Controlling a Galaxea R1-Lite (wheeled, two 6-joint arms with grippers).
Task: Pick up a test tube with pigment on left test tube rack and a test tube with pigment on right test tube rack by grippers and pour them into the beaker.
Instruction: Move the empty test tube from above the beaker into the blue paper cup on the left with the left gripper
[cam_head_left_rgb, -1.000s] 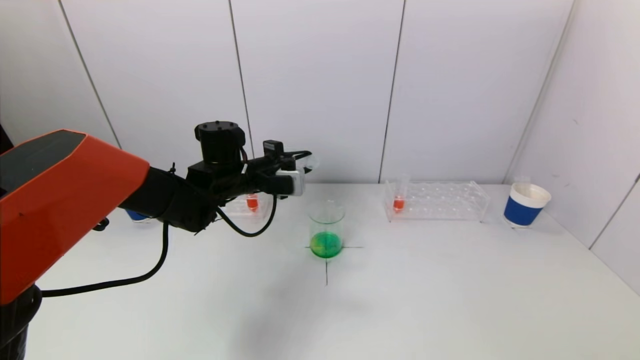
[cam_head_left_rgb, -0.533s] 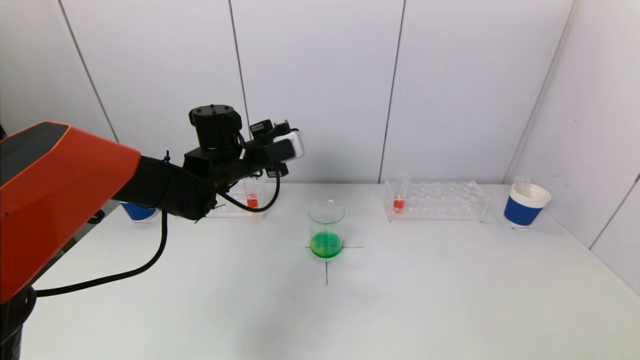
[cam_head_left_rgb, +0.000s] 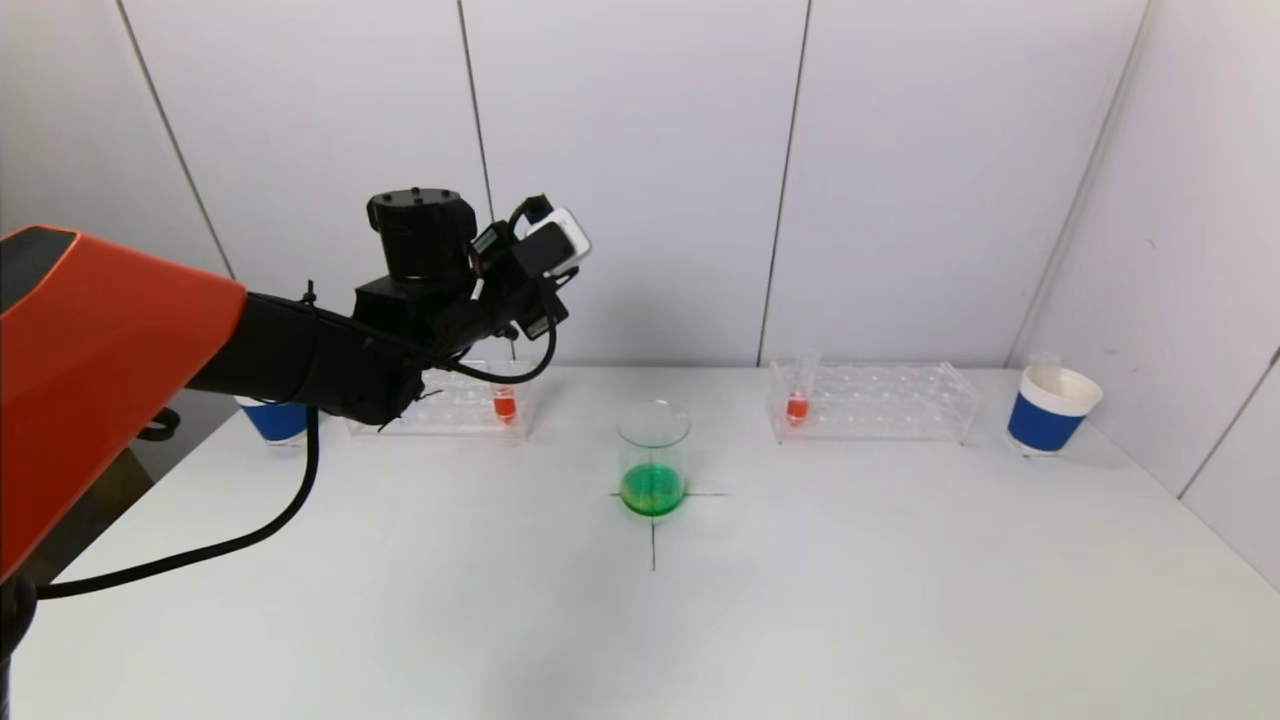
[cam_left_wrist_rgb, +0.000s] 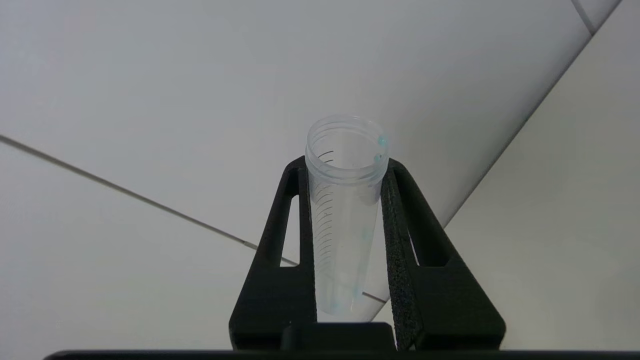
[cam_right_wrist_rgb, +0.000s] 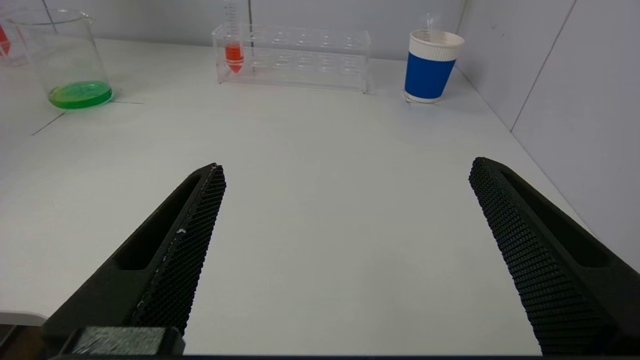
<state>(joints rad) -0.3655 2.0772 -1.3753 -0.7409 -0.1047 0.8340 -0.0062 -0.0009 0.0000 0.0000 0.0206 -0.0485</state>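
Left gripper (cam_left_wrist_rgb: 345, 240) clenched on emptied tube (cam_left_wrist_rgb: 342, 210), raised above left rack (cam_head_left_rgb: 440, 405). Beaker (cam_head_left_rgb: 653, 455) mid-bench, green liquid inside. Right gripper (cam_right_wrist_rgb: 345, 250) spread wide, well above bench. Next, likely: discard tube, then right rack's (cam_head_left_rgb: 870, 400) red tube (cam_head_left_rgb: 798, 395).

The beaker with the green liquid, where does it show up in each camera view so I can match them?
Head view: the beaker stands mid-table on a black cross mark, between the two racks.
Left wrist view: not in it; only the emptied tube in the left gripper against the wall.
Right wrist view: far corner, beyond the open right gripper.
Shared landmark: right rack's red tube.
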